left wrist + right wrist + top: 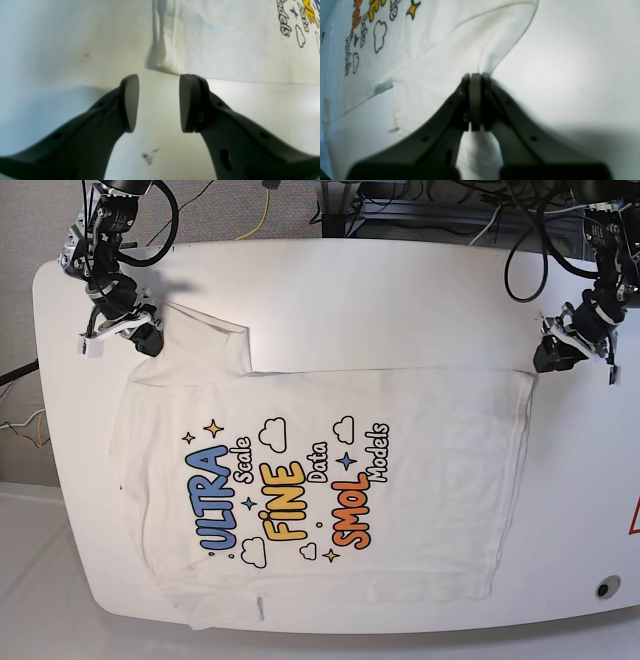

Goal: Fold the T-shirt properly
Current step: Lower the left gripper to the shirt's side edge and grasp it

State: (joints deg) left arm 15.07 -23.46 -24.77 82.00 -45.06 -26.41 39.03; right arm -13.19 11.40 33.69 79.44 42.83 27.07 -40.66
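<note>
A white rounded table [420,300] carries the T-shirt [420,480], spread flat, print up.

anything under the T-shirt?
Only the white table shows around the T-shirt, which lies flat, print up. Whatever is beneath is covered. The right tool is shut on a sleeve edge; the left tool is open beside a corner.

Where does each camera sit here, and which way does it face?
Left wrist: on the left arm, looking past its open left end effector at a T-shirt corner on the table.
Right wrist: on the right arm, looking past the right end effector, shut on the shirt's sleeve.
Base: overhead, looking down at the spread T-shirt, both arms at the far corners.
Shared: all show the shirt's print.
</note>
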